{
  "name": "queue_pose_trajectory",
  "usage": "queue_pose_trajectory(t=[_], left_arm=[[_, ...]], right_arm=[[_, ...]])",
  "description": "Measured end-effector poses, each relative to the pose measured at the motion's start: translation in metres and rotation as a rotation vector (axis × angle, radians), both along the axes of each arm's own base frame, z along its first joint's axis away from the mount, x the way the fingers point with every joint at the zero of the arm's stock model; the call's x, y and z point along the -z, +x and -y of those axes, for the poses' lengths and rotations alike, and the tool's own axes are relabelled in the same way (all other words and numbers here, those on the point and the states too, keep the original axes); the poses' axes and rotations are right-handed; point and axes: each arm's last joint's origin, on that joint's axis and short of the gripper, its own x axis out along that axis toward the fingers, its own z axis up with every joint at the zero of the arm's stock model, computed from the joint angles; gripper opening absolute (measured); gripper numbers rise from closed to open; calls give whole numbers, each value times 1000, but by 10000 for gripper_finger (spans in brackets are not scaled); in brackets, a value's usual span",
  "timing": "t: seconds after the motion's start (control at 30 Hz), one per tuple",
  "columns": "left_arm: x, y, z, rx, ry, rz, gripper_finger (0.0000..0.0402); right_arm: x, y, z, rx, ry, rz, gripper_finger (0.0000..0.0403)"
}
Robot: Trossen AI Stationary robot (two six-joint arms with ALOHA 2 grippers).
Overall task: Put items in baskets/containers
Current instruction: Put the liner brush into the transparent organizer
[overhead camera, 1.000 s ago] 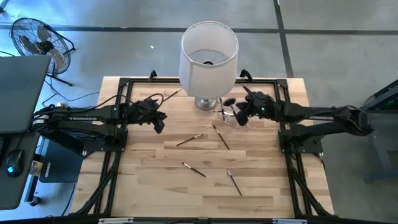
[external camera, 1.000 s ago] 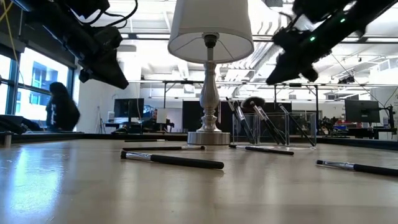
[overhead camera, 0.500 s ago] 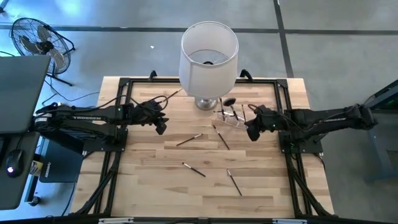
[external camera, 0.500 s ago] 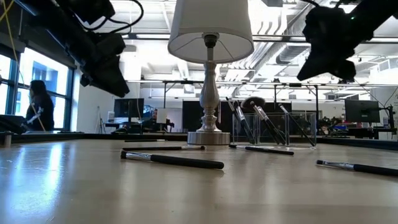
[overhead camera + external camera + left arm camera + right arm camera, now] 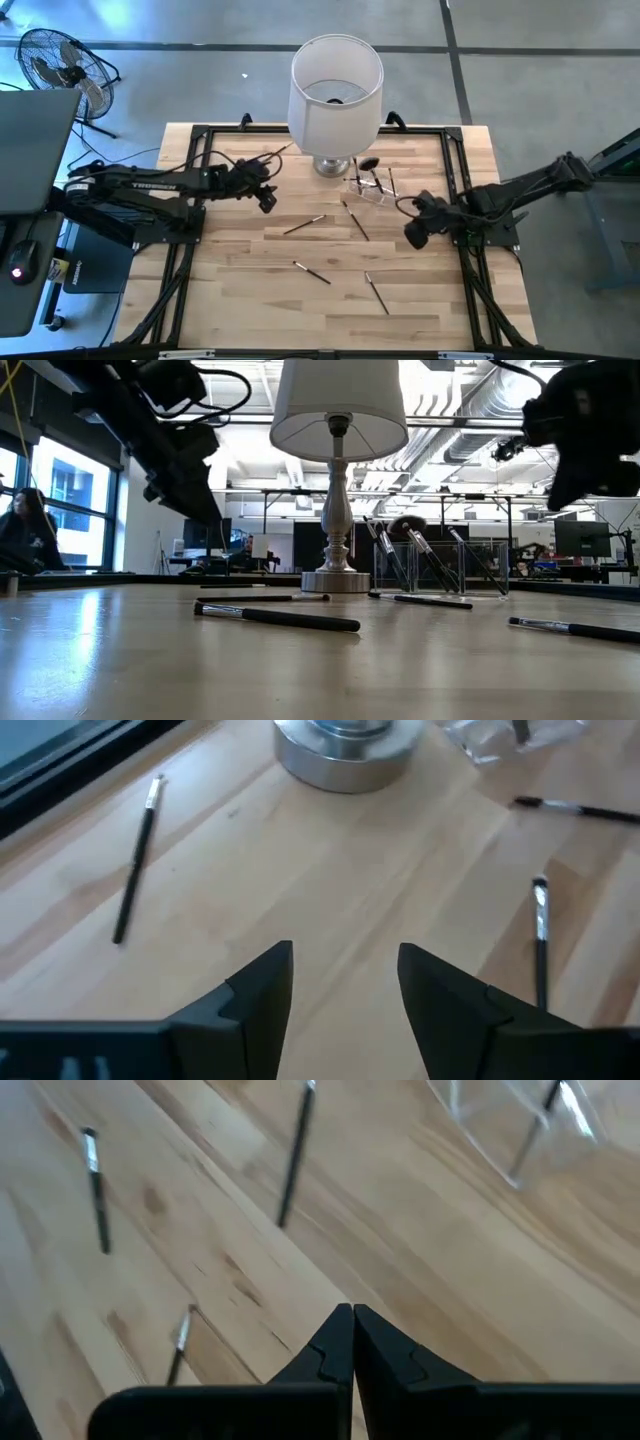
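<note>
Several thin brushes lie flat on the wooden table: one (image 5: 304, 224) at the centre, one (image 5: 355, 220) beside it, and two nearer the front (image 5: 311, 271) (image 5: 377, 293). Another brush (image 5: 276, 152) lies left of the lamp. The clear holder (image 5: 373, 186) stands right of the lamp base, with several brushes leaning upright inside it (image 5: 430, 560). My left gripper (image 5: 345, 990) hangs open over bare wood left of centre (image 5: 267, 200). My right gripper (image 5: 352, 1325) is shut and empty, raised above the table near the right side (image 5: 413, 238).
A big white lampshade on a silver base (image 5: 336, 90) stands at the far middle, close to the holder. A black frame (image 5: 190, 200) runs around the table's edges. A fan (image 5: 55, 60) stands off the table at the far left.
My right gripper has drawn away from the clear holder toward the table's near edge and slightly right, staying raised. My left gripper has shifted a little toward the table's right and lower. The brushes on the table have stayed in place.
</note>
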Motion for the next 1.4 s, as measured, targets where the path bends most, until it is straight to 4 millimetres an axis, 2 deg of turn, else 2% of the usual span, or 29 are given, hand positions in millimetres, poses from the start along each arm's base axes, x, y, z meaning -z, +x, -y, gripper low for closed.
queue_pose_trajectory(t=[0.13,0.3,0.6,0.77,1.03,1.17,1.4], left_arm=[[0,1,-19,-58,-40,-10,179],[-5,-7,-48,-157,-69,19,179],[4,-17,-103,-236,-150,-21,179],[8,-7,-131,-193,-175,-72,178],[21,13,-169,-160,-236,-279,178],[25,27,-185,-172,-250,-333,178],[34,41,-199,-126,-249,-413,178]], right_arm=[[2,-5,-1,19,6,-44,1],[2,-4,-1,26,-8,-41,1],[2,-4,1,13,-71,-35,1],[2,-4,2,27,-90,-32,3],[2,-4,2,42,-93,-27,3],[2,-4,2,43,-92,-25,2],[2,-4,2,56,-82,-20,3]])
